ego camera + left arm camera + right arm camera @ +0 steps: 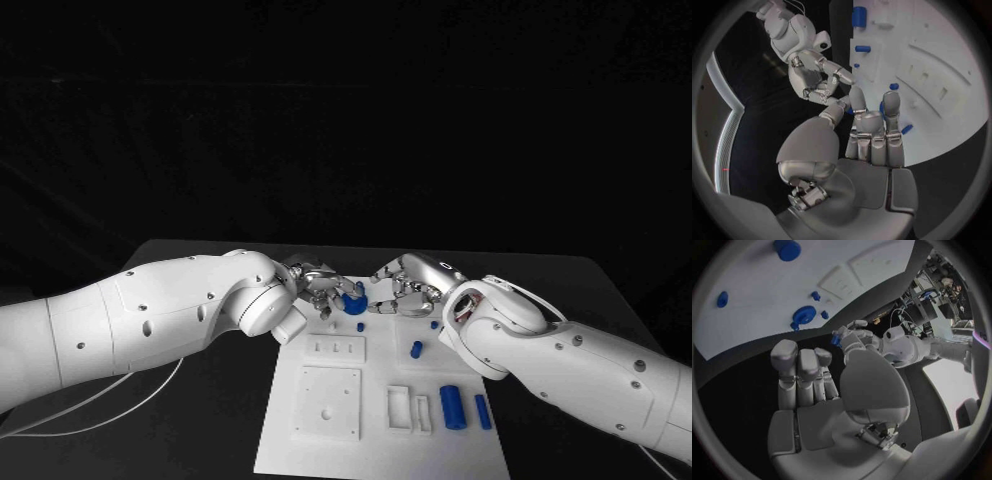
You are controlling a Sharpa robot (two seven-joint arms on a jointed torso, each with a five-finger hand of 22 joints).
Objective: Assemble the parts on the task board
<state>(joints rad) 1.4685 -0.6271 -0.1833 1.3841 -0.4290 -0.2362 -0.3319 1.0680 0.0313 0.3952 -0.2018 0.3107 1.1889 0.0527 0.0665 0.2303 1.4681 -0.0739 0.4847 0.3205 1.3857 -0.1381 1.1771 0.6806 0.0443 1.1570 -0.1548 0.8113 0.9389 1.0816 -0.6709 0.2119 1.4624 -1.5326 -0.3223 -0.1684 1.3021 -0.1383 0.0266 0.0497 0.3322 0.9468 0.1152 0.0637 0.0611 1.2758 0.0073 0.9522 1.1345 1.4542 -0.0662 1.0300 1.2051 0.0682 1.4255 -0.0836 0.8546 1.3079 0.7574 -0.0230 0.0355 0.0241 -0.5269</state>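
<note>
Fingers of the left hand (320, 283) are curled around a small blue part (835, 339), pinched at the fingertips above the far end of the task board (378, 430). Right hand (404, 285) sits close opposite, fingers curled inward with nothing seen in them. Blue round part (355, 304) stands on the board between both hands; two blue cylinders (453, 405) lie toward the near right.
</note>
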